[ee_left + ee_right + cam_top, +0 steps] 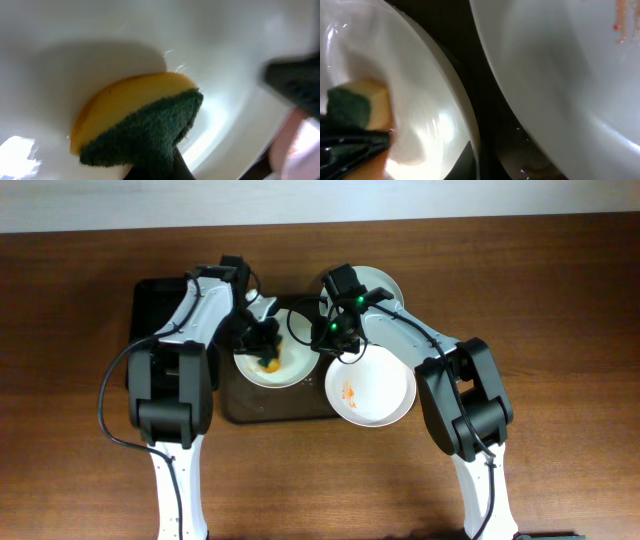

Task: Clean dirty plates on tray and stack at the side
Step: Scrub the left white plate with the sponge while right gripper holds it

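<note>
We see L gripper (262, 348) clamped on a sponge (135, 117), yellow w/ a green scrub side. The yellow face is pressed flat on the inside of the left plate (285, 372). That plate sits on the tray (240, 408), approx. mid-tray, w/ an orange patch under the sponge in the overhead view. From the L wrist cam we get only the sponge, white glaze around it and a dark blurred shape at the right edge.

R gripper (336, 348) is low at the left plate's right rim, between that plate and the right plate (385, 400). R wrist cam shows two dark fingertips (465, 157) by the rim. The jaws are closed, but we can't tell if they grip the rim.

The right plate has a small orange smear (350, 390) and lies at the tray's right end, hanging over the edge onto the table (560, 300). It's just beside the left plate, w/ a thin strip of dark tray between them.

The back plate (388, 283) is behind the R arm, partly hidden. A black tray (152, 295) lies at the left, under the L arm.
</note>
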Robot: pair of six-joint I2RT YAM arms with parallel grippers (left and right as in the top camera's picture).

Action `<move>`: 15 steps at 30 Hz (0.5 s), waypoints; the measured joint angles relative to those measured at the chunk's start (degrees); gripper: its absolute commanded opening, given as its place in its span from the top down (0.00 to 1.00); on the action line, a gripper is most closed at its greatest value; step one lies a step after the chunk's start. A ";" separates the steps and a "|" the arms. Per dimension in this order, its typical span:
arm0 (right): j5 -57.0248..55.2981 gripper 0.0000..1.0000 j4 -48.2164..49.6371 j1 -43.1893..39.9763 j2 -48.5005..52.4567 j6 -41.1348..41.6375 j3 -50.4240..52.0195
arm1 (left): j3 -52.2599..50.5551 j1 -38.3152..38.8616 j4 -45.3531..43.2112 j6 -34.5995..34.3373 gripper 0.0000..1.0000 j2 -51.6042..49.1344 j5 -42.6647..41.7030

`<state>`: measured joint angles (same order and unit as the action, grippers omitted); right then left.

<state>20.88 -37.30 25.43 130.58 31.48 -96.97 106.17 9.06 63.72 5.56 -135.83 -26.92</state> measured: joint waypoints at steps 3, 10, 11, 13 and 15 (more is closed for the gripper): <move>0.00 0.96 0.02 0.00 0.00 0.00 0.00 | -0.26 0.96 -7.58 0.63 0.99 -0.68 -4.96; -0.02 0.96 0.02 -0.02 0.00 -0.17 0.00 | 1.09 2.27 -12.02 -19.58 0.99 0.81 17.31; -0.02 0.96 0.02 -0.02 0.00 -0.20 0.00 | 1.38 2.36 -10.23 -22.16 0.99 0.96 22.82; 0.00 0.96 0.04 0.00 0.00 -0.22 0.00 | 1.49 2.43 -7.04 -25.22 0.99 1.22 30.53; 0.02 0.96 0.11 0.00 0.00 -0.24 0.00 | 1.68 2.78 -2.23 -26.47 0.99 1.20 34.10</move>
<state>20.91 -37.19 25.43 130.58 31.24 -96.97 107.85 11.84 61.49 -20.91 -134.63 7.18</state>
